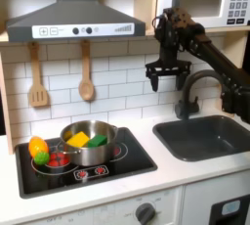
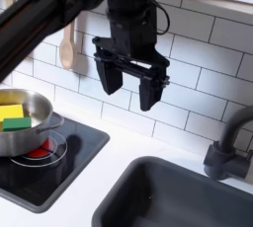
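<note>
While it hangs in the air before the white tile wall, the gripper (image 1: 168, 77) has its fingers (image 2: 107, 77) spread apart with nothing between them (pointing straight down). In the first exterior view it sits above the bare counter between the stove (image 1: 88, 167) and the sink (image 1: 207, 137), just to the first exterior view's left of the dark faucet (image 1: 195, 80). The steel pot (image 1: 89, 138) with yellow and green pieces stands on the stove, well apart from the claw.
</note>
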